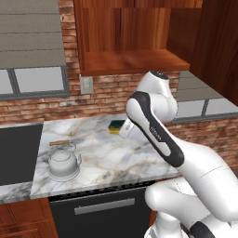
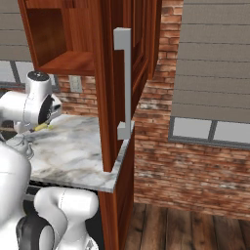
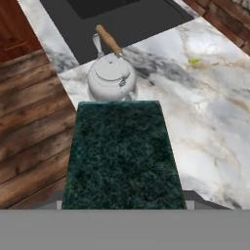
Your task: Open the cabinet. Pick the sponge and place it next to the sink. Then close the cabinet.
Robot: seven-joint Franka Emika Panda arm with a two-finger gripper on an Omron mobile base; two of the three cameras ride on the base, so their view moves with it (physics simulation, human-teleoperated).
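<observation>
Home kitchen, rendered. Marble counter point(image 1: 116, 155) runs along a red brick wall point(image 1: 107, 93) under a reddish-brown wooden wall cabinet point(image 1: 125, 42), its door point(image 2: 122, 83) swung open. White kettle point(image 1: 63, 163) with a wooden handle stands on the counter, beside a dark sink point(image 1: 18, 151). Black appliance front point(image 1: 100, 214) sits below. Windows point(image 1: 37, 80) with shades; wall socket point(image 1: 86, 84); wood plank floor point(image 2: 195, 227).

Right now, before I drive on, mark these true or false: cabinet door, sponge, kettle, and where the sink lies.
1. The cabinet door stands open. True.
2. The sponge lies inside the cabinet. False: it is held by the gripper over the marble counter.
3. The kettle stands on the counter beside the sink. True.
4. The kettle lies tipped in the sink. False: it stands upright on the marble.
</observation>
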